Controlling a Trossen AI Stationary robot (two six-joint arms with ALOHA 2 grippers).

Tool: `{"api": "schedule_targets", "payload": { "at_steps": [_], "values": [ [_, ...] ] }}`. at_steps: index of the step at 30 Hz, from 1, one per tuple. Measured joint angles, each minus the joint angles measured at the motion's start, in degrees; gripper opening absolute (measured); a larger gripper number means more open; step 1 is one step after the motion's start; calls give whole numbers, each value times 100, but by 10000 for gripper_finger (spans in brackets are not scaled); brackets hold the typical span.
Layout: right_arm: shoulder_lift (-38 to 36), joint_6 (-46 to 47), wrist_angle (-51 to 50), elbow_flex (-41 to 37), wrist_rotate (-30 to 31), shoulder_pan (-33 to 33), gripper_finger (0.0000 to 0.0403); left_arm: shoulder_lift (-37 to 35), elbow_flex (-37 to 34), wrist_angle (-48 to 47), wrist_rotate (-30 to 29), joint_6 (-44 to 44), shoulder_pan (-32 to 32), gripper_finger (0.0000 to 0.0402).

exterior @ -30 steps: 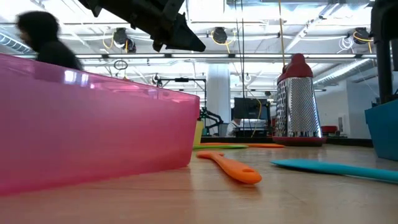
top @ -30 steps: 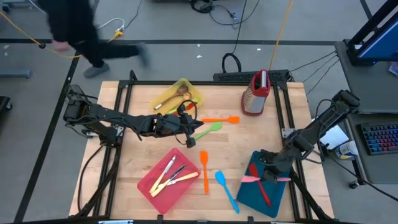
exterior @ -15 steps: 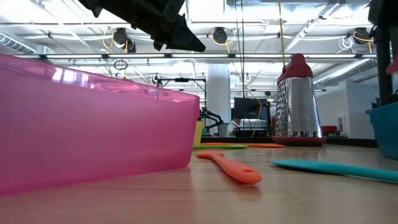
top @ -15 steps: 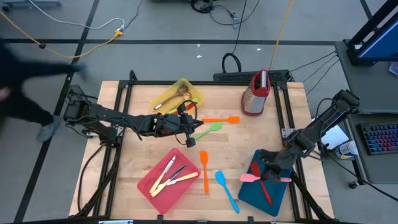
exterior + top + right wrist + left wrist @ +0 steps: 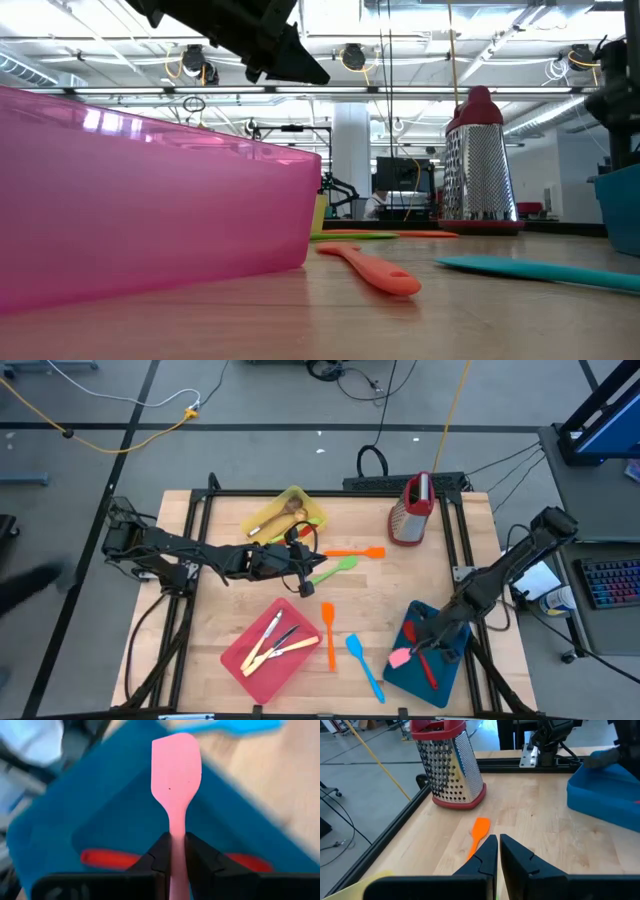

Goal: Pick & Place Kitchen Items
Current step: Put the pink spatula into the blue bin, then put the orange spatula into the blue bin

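My right gripper [image 5: 424, 647] is shut on a pink spatula [image 5: 402, 657] over the blue tray [image 5: 440, 680], where a red utensil [image 5: 100, 857] lies. My left gripper [image 5: 302, 565] hovers shut and empty above the table's middle, with a green spatula [image 5: 336, 568] and an orange spatula [image 5: 479, 832] lying flat just past it. Another orange spatula [image 5: 328, 635] and a blue spatula [image 5: 365, 666] lie flat on the wood near the front. The pink-red tray [image 5: 262, 665] holds pale-handled cutlery. Wooden spoons lie in the yellow tray [image 5: 300, 500]. My right gripper pinches the pink spatula's handle [image 5: 177, 837] between its two fingers, a little below where the blade widens. The fingers slant down from the far right and lie along the handle. The blade [image 5: 176, 765] sticks out past the fingertips, lifted over the blue tray's left part.
A metal box grater [image 5: 410, 510] with a red top stands at the back right. Black frame rails run along the table's edges. Bare wood lies between the pink-red tray and the blue tray, apart from the two spatulas there.
My right gripper has rolled about its own axis and sunk a little toward the blue tray. The pink spatula, which lay crosswise over the tray, now points its blade toward the table's near left. A person has walked away past the far left.
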Motion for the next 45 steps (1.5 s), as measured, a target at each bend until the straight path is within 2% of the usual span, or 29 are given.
{"api": "schedule_targets", "payload": {
  "at_steps": [2,5,10,15,19,24,28,34,36,39,41,43,45],
  "values": [
    [206,-9,4,-64,-397,2,28,0,0,-39,0,-1,0,26],
    [464,-47,187,-142,-650,2,28,0,0,-77,0,-25,0,26],
    [706,-363,875,-329,-636,-15,49,1,0,-88,0,-198,0,26],
    [815,408,1111,-417,-633,-100,62,0,0,-114,0,-324,0,26],
    [820,600,1099,-466,-613,-135,64,1,0,-116,0,-343,0,26],
    [820,663,1102,-482,84,-138,65,2,0,-114,0,-538,0,26],
    [747,433,1395,-482,408,-140,65,2,0,-114,0,-688,0,26],
    [388,-264,2323,-482,-55,-137,65,2,0,-114,0,-775,0,26],
    [156,-467,2576,-482,-25,-138,65,2,0,-114,0,-775,0,26],
    [-235,-1170,2955,-482,243,-180,62,1,0,-114,0,-787,0,26],
    [-495,-1954,3191,-482,659,-244,62,0,0,-116,0,-799,0,26],
    [-712,-2752,3471,-482,1445,-324,62,2,-1,-136,0,-801,0,26],
    [-857,-3402,3756,-482,2502,-408,62,1,0,-200,0,-802,0,26]
  ]
}}
